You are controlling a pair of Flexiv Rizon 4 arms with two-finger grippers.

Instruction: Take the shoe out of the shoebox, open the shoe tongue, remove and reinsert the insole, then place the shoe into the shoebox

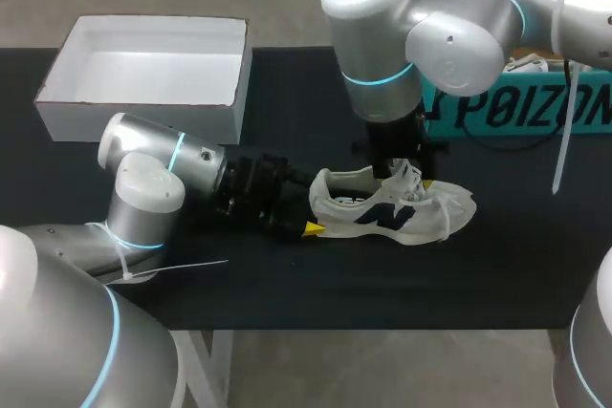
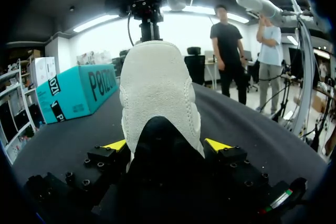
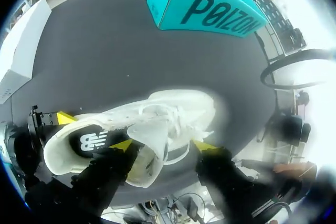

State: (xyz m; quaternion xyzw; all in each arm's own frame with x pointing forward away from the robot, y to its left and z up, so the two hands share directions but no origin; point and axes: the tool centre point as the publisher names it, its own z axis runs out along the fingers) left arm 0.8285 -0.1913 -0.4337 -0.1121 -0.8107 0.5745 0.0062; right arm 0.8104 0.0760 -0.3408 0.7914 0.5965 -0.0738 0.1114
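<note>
Even overhead light falls on your dark table (image 1: 287, 293), leaving only a soft shadow under the shoe (image 1: 392, 205). Ahead of your right gripper (image 3: 163, 145), glare washes the shoe's toe white and the edges bend. Beyond your left gripper (image 2: 166, 144), ceiling strips (image 2: 100, 22) blaze, while the housing beneath it sits in darkness.

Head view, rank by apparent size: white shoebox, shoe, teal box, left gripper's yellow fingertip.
1. white shoebox
2. shoe
3. left gripper's yellow fingertip, smallest by far
Teal box: unranked, since my right arm hides part and the view's edge cuts it off; its visible part looks roughly shoe-sized.
</note>
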